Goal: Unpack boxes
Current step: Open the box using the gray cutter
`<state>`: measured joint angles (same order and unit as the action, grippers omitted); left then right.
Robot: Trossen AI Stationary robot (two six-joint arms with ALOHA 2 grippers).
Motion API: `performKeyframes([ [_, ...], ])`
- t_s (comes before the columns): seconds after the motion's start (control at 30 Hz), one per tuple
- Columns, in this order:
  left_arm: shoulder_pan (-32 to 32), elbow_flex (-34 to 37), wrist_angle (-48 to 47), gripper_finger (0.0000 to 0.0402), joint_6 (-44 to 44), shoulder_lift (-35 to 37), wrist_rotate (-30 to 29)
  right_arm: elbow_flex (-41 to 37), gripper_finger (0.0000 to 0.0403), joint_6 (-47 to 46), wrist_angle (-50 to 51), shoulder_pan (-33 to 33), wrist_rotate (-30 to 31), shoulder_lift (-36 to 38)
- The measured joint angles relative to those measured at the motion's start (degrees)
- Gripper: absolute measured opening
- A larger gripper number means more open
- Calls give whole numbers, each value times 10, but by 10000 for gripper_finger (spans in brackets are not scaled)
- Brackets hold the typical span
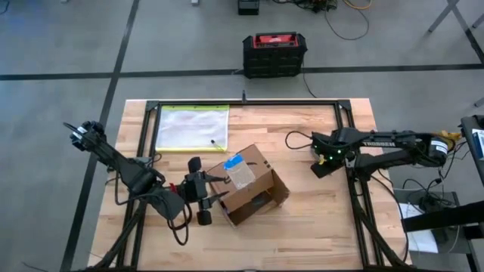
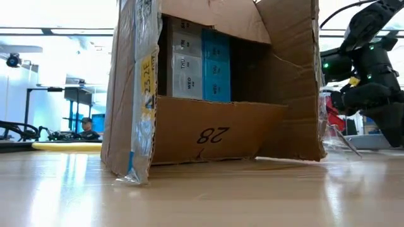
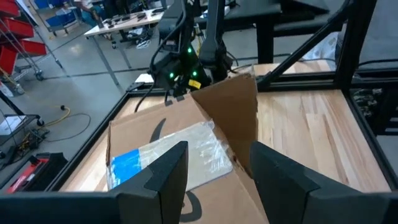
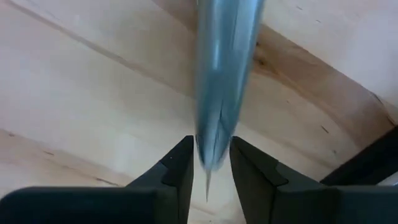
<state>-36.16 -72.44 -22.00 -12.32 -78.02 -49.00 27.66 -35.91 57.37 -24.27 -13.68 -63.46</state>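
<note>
Now you have the left gripper (image 1: 215, 193) at the left end of the box (image 1: 253, 189), jaws parted and empty above it, perhaps to steady it mid-table on its side, while your right gripper (image 4: 208, 163) loosely straddles a clear pouch (image 4: 221, 81) over bare table (image 1: 318, 219).

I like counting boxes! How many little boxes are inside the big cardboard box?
2 show: a grey one and a blue one beside it, upright inside the cardboard box. More may hide behind them.
</note>
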Motion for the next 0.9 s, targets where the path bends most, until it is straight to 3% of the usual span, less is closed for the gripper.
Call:
performKeyframes([
  [0.2, 10, -12, -59, 158, -49, 2, 2, 21, 79, 27, 3, 27, 31, 16],
  [0.43, 57, -28, -175, 158, -110, 29, 19, 117, 51, -3, 6, 137, 113, 66],
  [0.7, 82, -20, -266, 158, -146, 70, 8, 164, 6, -74, -12, 318, 230, 85],
  [0.9, 105, 20, -360, 158, -248, 95, -15, 161, 1, -131, -151, 483, 311, 51],
])
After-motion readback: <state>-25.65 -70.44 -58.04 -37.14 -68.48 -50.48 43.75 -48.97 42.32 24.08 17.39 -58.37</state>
